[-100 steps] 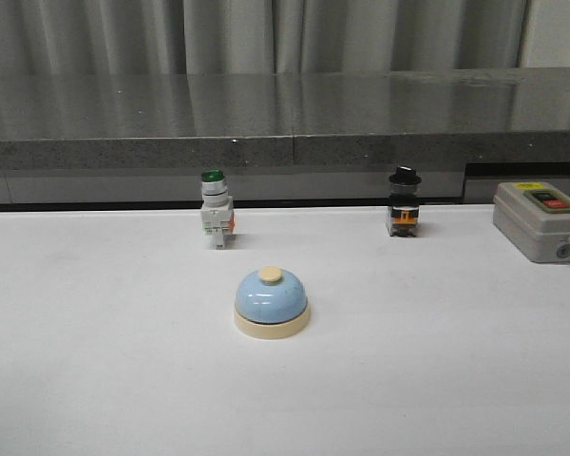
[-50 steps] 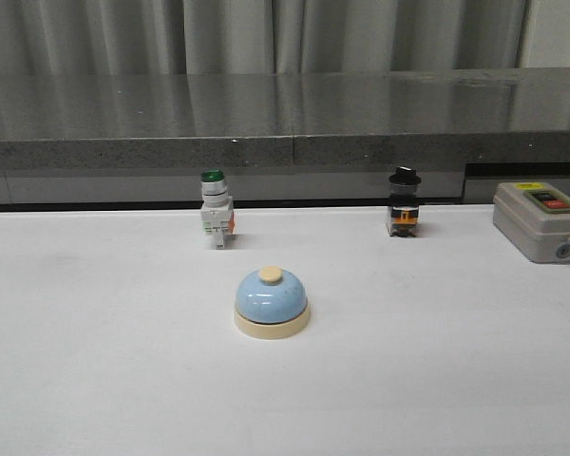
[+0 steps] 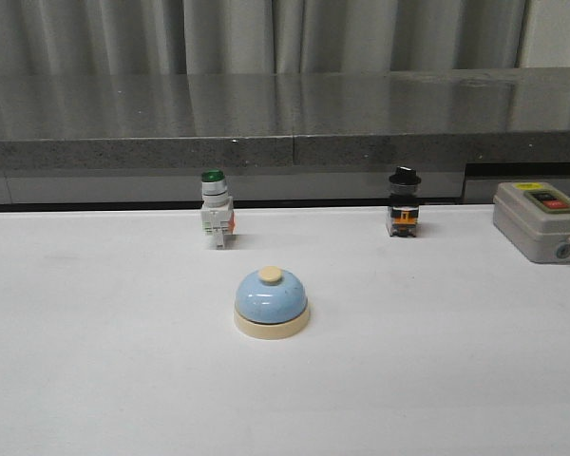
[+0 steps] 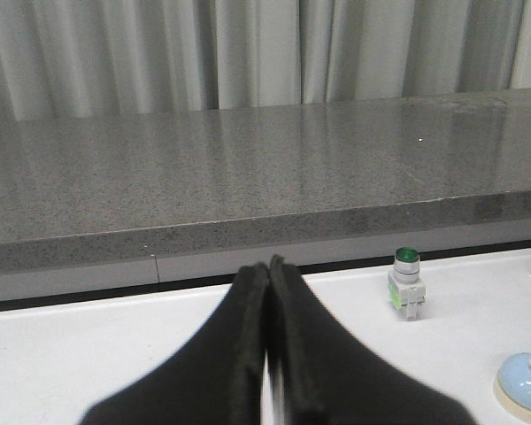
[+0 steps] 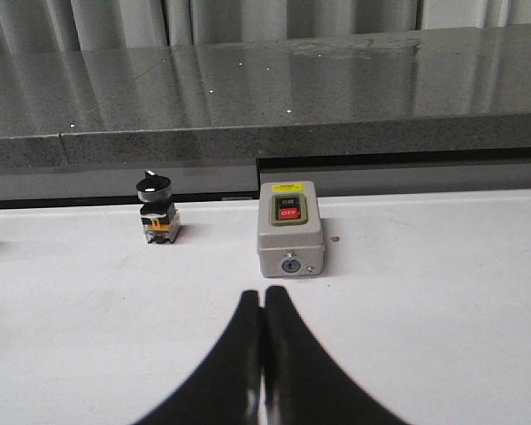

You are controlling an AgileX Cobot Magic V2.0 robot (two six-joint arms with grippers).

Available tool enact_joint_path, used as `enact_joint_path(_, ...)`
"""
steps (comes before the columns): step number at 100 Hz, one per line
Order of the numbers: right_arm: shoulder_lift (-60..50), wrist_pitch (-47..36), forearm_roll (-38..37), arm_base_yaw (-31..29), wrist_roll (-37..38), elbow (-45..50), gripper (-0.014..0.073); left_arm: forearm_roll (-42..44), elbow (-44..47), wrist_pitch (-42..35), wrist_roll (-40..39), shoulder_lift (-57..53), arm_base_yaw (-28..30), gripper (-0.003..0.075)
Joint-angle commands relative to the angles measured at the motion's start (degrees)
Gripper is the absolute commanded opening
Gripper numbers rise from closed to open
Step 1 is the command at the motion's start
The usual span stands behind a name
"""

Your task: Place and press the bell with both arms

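Note:
The light-blue bell [image 3: 271, 303] with cream base and cream button stands upright on the white table, near the middle. Its edge also shows in the left wrist view [image 4: 524, 384]. No arm or gripper shows in the front view. My left gripper [image 4: 267, 267] is shut and empty, its black fingers pressed together, well away from the bell. My right gripper [image 5: 262, 296] is shut and empty, over bare table short of the grey box. A sliver of the bell shows at the left edge of the right wrist view.
A green-capped white push-button switch [image 3: 215, 211] stands behind the bell, also in the left wrist view [image 4: 406, 283]. A black knob switch [image 3: 404, 202] stands back right. A grey box with red button [image 3: 542, 220] sits far right. A dark stone ledge [image 3: 285, 114] runs along the back.

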Motion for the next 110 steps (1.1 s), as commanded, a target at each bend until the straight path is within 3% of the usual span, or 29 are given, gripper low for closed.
enact_joint_path(1, -0.5, -4.4, 0.1, -0.4, -0.3, 0.0, -0.0068, 0.5, 0.6, -5.5, -0.6, -1.3, 0.2, -0.0019)
enact_joint_path(17, -0.5, -4.4, 0.1, -0.4, -0.3, 0.0, -0.0068, 1.0, 6.8, -15.1, -0.6, -4.4, 0.2, -0.0019)
enact_joint_path(28, -0.5, -4.4, 0.1, -0.4, -0.3, 0.0, -0.0068, 8.5, 10.5, -21.6, -2.8, -5.8, 1.3, -0.0019)
enact_joint_path(40, -0.5, -4.4, 0.1, -0.4, -0.3, 0.0, -0.0068, 12.8, 12.1, -18.7, -9.6, -7.4, 3.5, -0.0019)
enact_joint_path(66, -0.5, -4.5, 0.1, -0.4, -0.3, 0.0, -0.0068, 13.0, 18.8, -18.4, -11.2, -8.7, 7.0, -0.0019)
enact_joint_path(72, -0.5, -4.4, 0.1, -0.4, -0.3, 0.0, -0.0068, 13.0, 18.7, -14.6, -12.4, -8.7, 7.0, -0.0019)
enact_joint_path(110, -0.5, -4.4, 0.1, -0.4, -0.3, 0.0, -0.0068, 12.2, 18.7, -15.8, -12.4, -8.7, 7.0, -0.0019)
